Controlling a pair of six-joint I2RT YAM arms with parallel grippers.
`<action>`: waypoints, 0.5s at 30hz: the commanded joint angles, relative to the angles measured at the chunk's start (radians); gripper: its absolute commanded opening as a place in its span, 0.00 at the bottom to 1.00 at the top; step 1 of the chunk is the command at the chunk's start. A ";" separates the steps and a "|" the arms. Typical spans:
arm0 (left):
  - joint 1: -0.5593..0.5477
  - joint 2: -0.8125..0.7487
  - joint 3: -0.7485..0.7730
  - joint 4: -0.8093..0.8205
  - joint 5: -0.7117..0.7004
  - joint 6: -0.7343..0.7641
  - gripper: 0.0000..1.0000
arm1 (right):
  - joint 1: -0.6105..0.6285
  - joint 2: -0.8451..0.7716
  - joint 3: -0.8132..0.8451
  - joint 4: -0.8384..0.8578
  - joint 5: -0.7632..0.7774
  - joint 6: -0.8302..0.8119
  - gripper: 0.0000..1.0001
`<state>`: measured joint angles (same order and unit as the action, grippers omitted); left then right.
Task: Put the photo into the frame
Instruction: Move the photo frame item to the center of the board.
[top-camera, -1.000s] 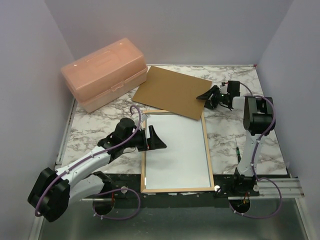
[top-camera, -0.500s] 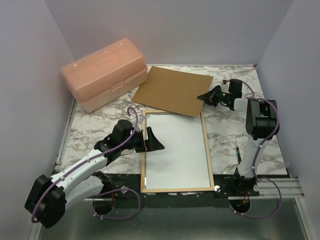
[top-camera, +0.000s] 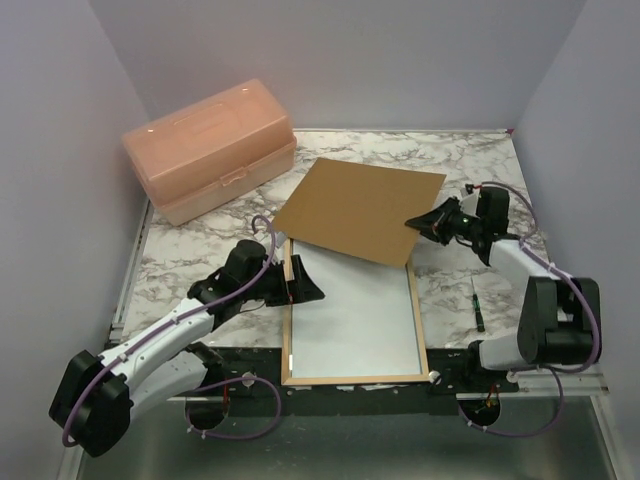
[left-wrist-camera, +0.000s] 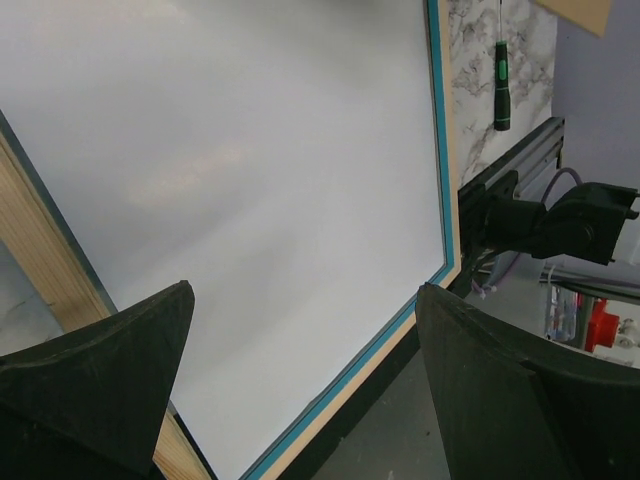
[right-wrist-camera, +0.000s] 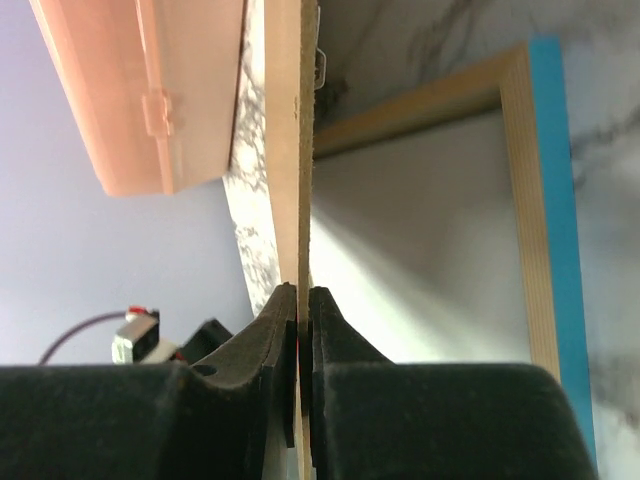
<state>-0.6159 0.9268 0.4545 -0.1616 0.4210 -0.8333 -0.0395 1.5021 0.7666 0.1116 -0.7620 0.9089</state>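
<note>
The frame (top-camera: 421, 335) lies wood face up near the table's front edge, with a teal edge showing along its rail (left-wrist-camera: 441, 150). The photo (top-camera: 355, 315) rests inside it, white back up, and fills the left wrist view (left-wrist-camera: 250, 150). My left gripper (top-camera: 306, 282) hovers open over the frame's left rail, nothing between its fingers (left-wrist-camera: 110, 370). My right gripper (top-camera: 422, 222) is shut on the right edge of the brown backing board (top-camera: 360, 208). The board is raised and covers the frame's far end. It shows edge-on (right-wrist-camera: 305, 150) between the right gripper's (right-wrist-camera: 303, 300) jaws.
A pink plastic toolbox (top-camera: 208, 145) stands at the back left of the marble table (top-camera: 190, 245). A green-handled screwdriver (top-camera: 478, 308) lies right of the frame. Purple walls close in on three sides.
My right gripper has closed on the backing board's right edge and drawn it nearer and to the right, over the frame's far end. The left gripper has shifted slightly.
</note>
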 joint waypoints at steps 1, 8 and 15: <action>-0.004 0.020 0.042 -0.003 -0.052 0.011 0.94 | 0.001 -0.217 -0.145 -0.151 0.089 -0.048 0.06; -0.037 -0.022 0.044 -0.046 -0.134 0.082 0.94 | 0.001 -0.451 -0.248 -0.360 0.129 -0.106 0.09; -0.087 -0.105 0.101 -0.180 -0.279 0.238 0.96 | 0.001 -0.522 -0.221 -0.507 0.113 -0.158 0.11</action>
<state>-0.6788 0.8719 0.4927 -0.2527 0.2657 -0.7200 -0.0395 1.0138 0.5320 -0.2119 -0.6983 0.8448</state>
